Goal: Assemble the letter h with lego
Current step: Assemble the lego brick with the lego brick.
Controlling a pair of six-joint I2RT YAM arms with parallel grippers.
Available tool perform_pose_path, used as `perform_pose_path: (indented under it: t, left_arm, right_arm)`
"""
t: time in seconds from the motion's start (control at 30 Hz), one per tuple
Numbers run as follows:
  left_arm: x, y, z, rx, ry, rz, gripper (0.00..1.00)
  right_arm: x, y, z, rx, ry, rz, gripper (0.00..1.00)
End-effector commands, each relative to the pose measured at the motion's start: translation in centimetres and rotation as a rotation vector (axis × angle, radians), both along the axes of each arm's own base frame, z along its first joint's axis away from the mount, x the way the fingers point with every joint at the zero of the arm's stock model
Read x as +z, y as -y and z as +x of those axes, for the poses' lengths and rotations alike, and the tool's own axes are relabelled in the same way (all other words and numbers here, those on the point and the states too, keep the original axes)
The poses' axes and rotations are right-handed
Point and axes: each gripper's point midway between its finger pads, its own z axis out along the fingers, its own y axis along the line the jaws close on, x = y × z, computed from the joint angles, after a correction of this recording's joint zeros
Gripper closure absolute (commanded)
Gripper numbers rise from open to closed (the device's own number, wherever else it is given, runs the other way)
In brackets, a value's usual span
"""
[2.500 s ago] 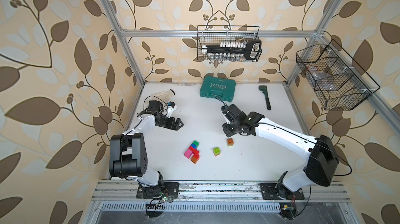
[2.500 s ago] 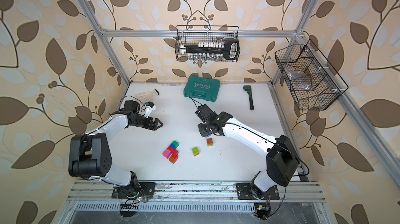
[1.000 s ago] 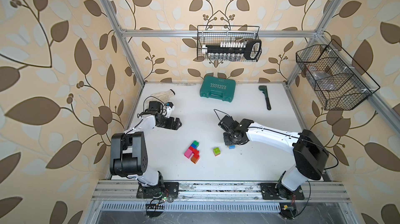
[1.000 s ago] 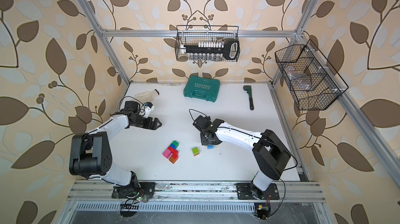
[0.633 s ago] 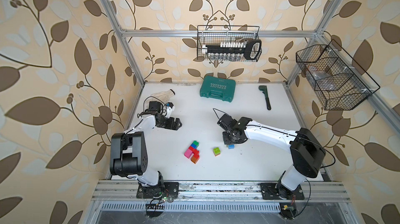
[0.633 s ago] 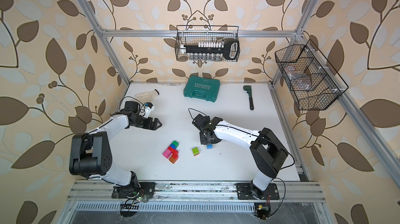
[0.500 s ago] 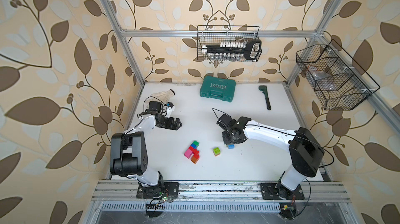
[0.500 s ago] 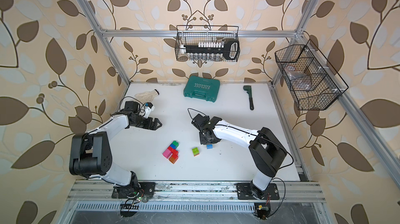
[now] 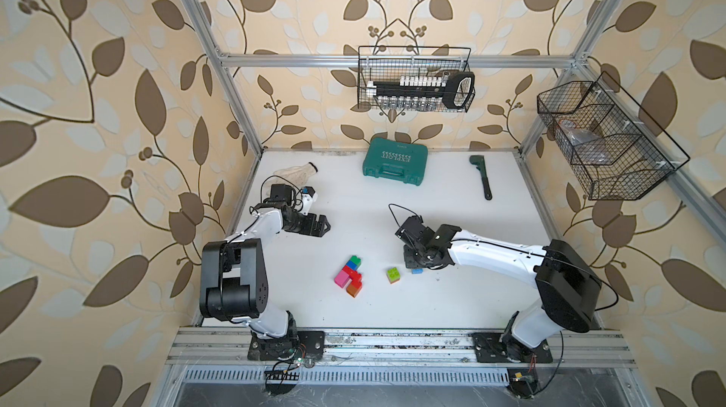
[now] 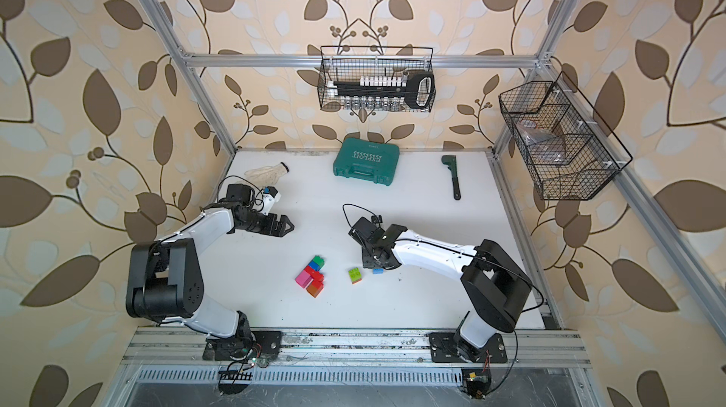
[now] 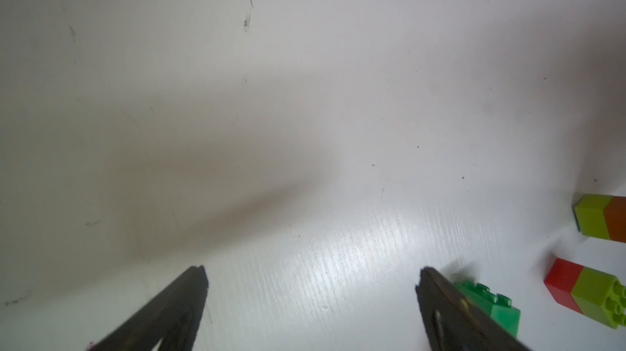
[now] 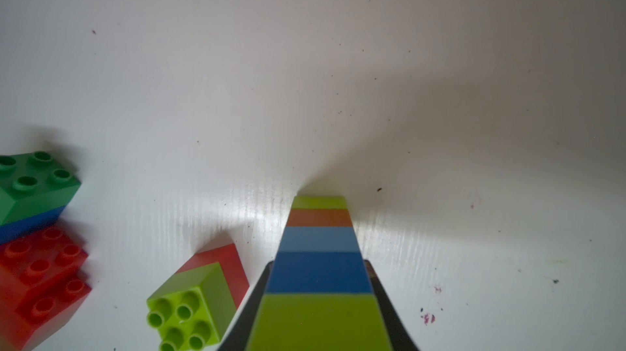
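Note:
My right gripper (image 12: pixel 318 264) is shut on a lego stack (image 12: pixel 320 241) banded lime, dark blue, light blue, orange and lime, whose far end reaches the white table. In both top views this gripper (image 9: pixel 414 262) (image 10: pixel 374 262) points down, with a light blue brick (image 9: pixel 417 270) showing below it. A lime-on-red pair (image 9: pixel 393 274) (image 12: pixel 200 295) lies just left of it. Further left is a joined lego cluster (image 9: pixel 349 276) (image 10: pixel 312 276) of green, blue, red, pink and orange. My left gripper (image 9: pixel 324 225) (image 11: pixel 311 274) hangs open and empty at the left, its finger beside a green brick (image 11: pixel 491 305).
A teal case (image 9: pixel 395 167), a dark wrench (image 9: pixel 481 177) and a pale glove (image 9: pixel 296 171) lie along the back of the table. Wire baskets hang on the back wall (image 9: pixel 416 82) and the right wall (image 9: pixel 605 141).
My right gripper came forward and down onto the orange brick that lay loose; that brick now sits in the held stack. Over the last second the whole right arm shifted. The left arm stayed put.

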Motion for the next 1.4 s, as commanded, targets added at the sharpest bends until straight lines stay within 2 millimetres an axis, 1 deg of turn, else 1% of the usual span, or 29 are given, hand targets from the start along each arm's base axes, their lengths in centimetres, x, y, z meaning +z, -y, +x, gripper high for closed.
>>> perform_pose_path:
  t: [0.0,0.07,0.13,0.23,0.3,0.4,0.47,0.53,0.6,0.73,0.8,0.9,0.97,1.1,1.27,1.37]
  left_arm:
    - [0.3,0.4,0.3,-0.014,-0.001,-0.027,0.01]
    - [0.3,0.4,0.2,-0.015,-0.004,-0.026,0.01]
    - [0.3,0.4,0.2,-0.014,-0.003,-0.025,0.01]
    - [0.4,0.3,0.3,-0.013,0.0,-0.024,0.01]
    - [0.4,0.3,0.3,-0.014,-0.003,-0.025,0.01]
    - [0.4,0.3,0.2,-0.014,-0.002,-0.022,0.01]
    - [0.4,0.3,0.3,-0.013,-0.002,-0.027,0.01]
    - [0.4,0.2,0.4,-0.007,-0.003,-0.023,0.01]
    - [0.4,0.1,0.4,-0.001,0.0,-0.016,0.01]
    - [0.4,0.3,0.4,-0.003,-0.009,-0.033,0.01]
    - [0.4,0.4,0.3,-0.007,-0.015,-0.038,0.01]
    - [0.3,0.4,0.4,-0.007,-0.011,-0.039,0.01]
    - [0.4,0.5,0.4,-0.009,-0.017,-0.045,0.01]
    - [0.4,0.4,0.3,-0.011,-0.006,-0.034,0.01]
    - [0.5,0.5,0.3,-0.013,-0.014,-0.044,0.01]
    - [0.3,0.4,0.3,-0.011,-0.013,-0.039,0.01]
  right_arm:
    - [-7.6,3.4,-7.2,-0.001,-0.343,-0.144,0.78]
    - [-7.9,3.3,-7.2,0.006,-0.353,-0.144,0.78]
    - [-7.0,2.8,-6.5,0.024,-0.333,-0.137,0.78]
    - [-4.4,2.0,-4.9,0.068,-0.279,-0.149,0.78]
    - [-2.0,0.9,-3.6,0.108,-0.218,-0.138,0.78]
    - [1.4,-0.8,-2.3,0.166,-0.14,-0.112,0.78]
    - [3.1,-2.2,-1.8,0.212,-0.079,-0.12,0.77]
    - [4.0,-3.9,-1.4,0.247,-0.015,-0.116,0.78]
    - [4.3,-5.7,-1.0,0.268,0.019,-0.088,0.78]
    - [4.4,-7.1,-0.2,0.284,0.071,-0.127,0.79]
    - [3.7,-8.0,0.0,0.31,0.065,-0.115,0.79]
    - [3.0,-8.8,0.4,0.334,0.059,-0.124,0.78]
    - [2.8,-9.3,0.5,0.338,0.053,-0.121,0.78]
    - [2.5,-11.2,0.3,0.408,0.04,-0.068,0.78]
    - [2.7,-11.8,0.2,0.474,0.045,-0.071,0.77]
    - [2.6,-12.5,-0.3,0.516,0.044,-0.052,0.77]
